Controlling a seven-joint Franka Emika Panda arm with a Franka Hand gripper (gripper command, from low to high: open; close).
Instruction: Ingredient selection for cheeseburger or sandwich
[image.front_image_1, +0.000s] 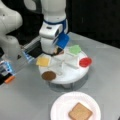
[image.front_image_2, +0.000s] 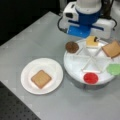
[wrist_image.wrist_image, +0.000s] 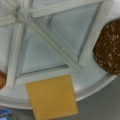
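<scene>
My gripper (image.front_image_2: 93, 37) low over the divided tray (image.front_image_2: 75, 65), above the cheese square (wrist_image.wrist_image: 52, 97); jaw state unreadable. Patty (image.front_image_2: 72, 46) adjacent. Toast (image.front_image_2: 41, 78) sits on plate (image.front_image_2: 26, 72).

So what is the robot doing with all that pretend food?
It is picking toy pieces for a sandwich. One toast square already lies on the white plate. The round divided tray holds the patty, cheese square, red disc, green leaf and another toast. The gripper is low over the tray's far side, right by the cheese.
</scene>
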